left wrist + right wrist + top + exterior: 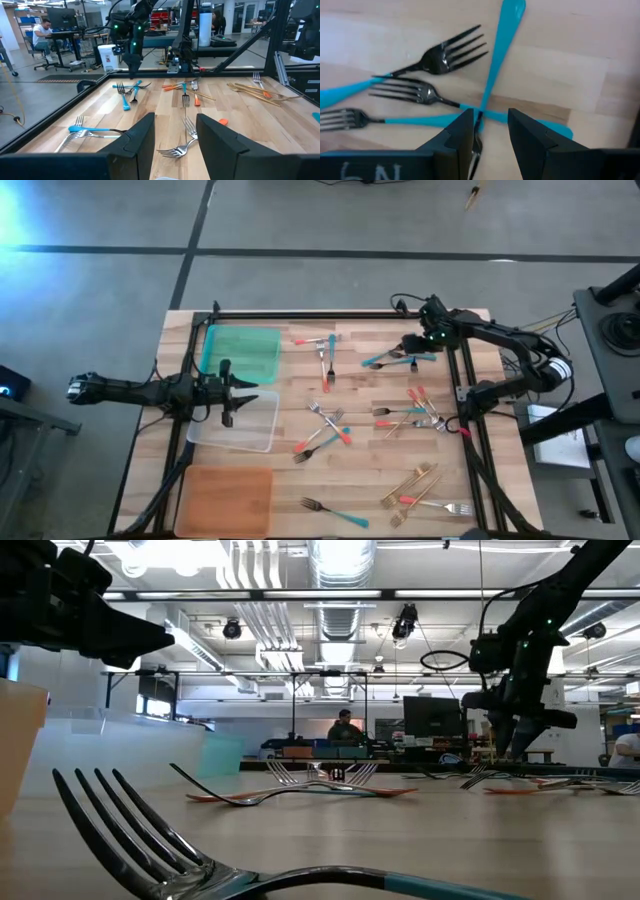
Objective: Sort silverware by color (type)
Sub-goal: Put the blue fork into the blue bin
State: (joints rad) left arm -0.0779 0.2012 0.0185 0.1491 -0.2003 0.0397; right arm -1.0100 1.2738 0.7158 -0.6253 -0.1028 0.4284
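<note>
Clock directions read on the high view, 12 o'clock at the table's far edge.

Right gripper [410,348] at about 2 o'clock of the wooden table [300,480], low over a cluster of teal-handled forks [400,359]. Fingers [455,137] apart by a narrow gap, straddling one crossing teal fork [495,65] at its neck; a grip cannot be confirmed. Long axis of that fork in line with the gripper's reach, handle end pointing away from the wrist. Three other forks of the cluster fanned beside it, dark tines [447,55] of one pointing opposite to those of the other two. From above, cluster's long axes roughly along the 3–9 line.

Left gripper [228,417] at about 9 o'clock, over the clear tray [255,435]. Fingers [142,137] moderately apart, nothing between them.

Green tray [240,350] at 10 o'clock, orange tray [225,500] at 7 o'clock.

Elsewhere:
- crossed red and teal forks [325,430] near centre;
- gold forks [410,483] at 5 o'clock, axes running 2 to 8;
- single teal-handled fork [335,512] at 6 o'clock, tines toward 10, handle toward 4;
- mixed forks [415,415] at 3 o'clock.
</note>
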